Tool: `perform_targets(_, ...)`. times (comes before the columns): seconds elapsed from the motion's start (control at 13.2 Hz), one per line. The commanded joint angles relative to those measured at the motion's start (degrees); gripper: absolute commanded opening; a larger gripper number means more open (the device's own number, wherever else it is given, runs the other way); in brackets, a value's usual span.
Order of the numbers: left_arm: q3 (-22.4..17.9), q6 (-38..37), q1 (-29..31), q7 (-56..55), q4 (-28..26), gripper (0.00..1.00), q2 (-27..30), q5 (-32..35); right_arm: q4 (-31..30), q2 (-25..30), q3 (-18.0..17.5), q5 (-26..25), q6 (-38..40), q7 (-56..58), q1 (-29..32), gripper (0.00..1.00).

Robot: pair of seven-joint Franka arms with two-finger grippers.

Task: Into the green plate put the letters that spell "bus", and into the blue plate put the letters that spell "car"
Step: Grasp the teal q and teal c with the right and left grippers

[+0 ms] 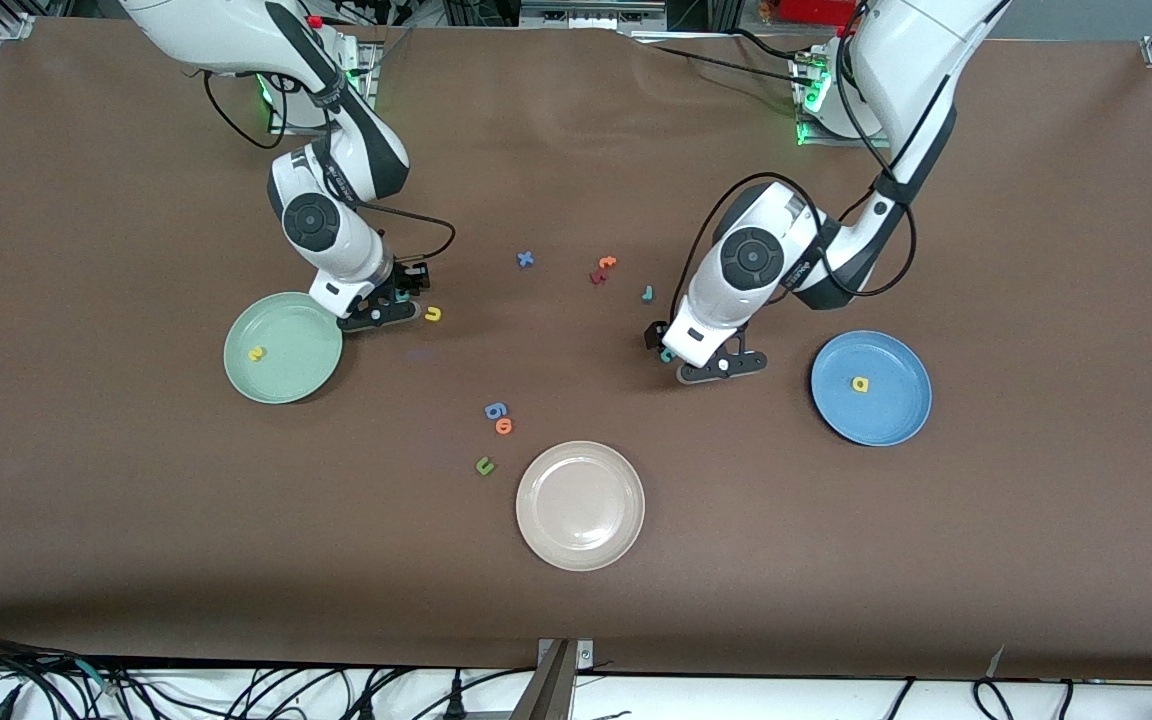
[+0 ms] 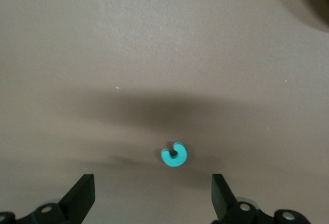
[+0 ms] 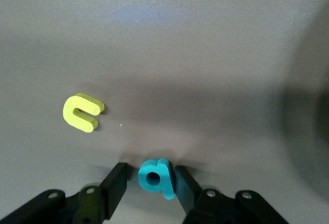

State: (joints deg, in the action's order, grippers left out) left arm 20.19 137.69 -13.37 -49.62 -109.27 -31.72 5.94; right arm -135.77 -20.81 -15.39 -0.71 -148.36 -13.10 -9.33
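Observation:
My right gripper (image 1: 408, 298) is low on the table beside the green plate (image 1: 308, 330), which holds the yellow "s" (image 1: 256, 353). Its fingers have drawn in on the teal "b" (image 3: 154, 178), one pad against it. The yellow "u" (image 1: 432, 314) lies just beside them (image 3: 82, 112). My left gripper (image 1: 664, 348) hangs open over the teal "c" (image 2: 174, 155), which lies flat between and just ahead of the wide-spread fingers (image 2: 82, 196). The blue plate (image 1: 896, 412) toward the left arm's end holds the yellow "a" (image 1: 861, 383). The teal "r" (image 1: 647, 294) lies farther from the camera than the "c".
A beige plate (image 1: 580, 540) sits nearest the camera at mid-table. Near it lie a blue "g" (image 1: 495, 410), an orange "o" (image 1: 504, 426) and a green "u" (image 1: 484, 465). Between the arms are a blue "x" (image 1: 525, 259), an orange "t" (image 1: 606, 263) and a red letter (image 1: 597, 277).

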Motion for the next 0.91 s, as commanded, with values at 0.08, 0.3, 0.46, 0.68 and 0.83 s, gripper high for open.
perform_targets(0.08,-0.76,4.16,-1.31,-5.74,0.72,1.00,-2.11,1.53,-0.90,-0.11,0.53,-0.69,-1.23,0.62,0.19,0.30)
perform_targets(0.3,-0.68,4.69,-1.66,-11.96,0.72,1.00,-3.61,7.82,-0.90,0.24,1.15,-0.69,-1.14,0.97,0.19,0.19)
perform_targets(0.46,-0.50,6.88,-1.66,-18.47,0.64,1.00,-4.66,13.46,-0.82,0.77,1.41,-0.69,-1.06,0.88,0.19,0.19)
perform_targets(0.68,-0.50,6.98,-2.54,-21.83,0.72,0.96,-5.28,14.71,-0.73,4.36,3.25,-0.78,0.43,1.06,0.19,0.19)
perform_targets(0.83,-0.50,6.98,-2.80,-23.06,0.72,0.93,-5.81,14.80,0.41,8.22,4.92,-0.69,5.68,1.23,0.19,0.19)
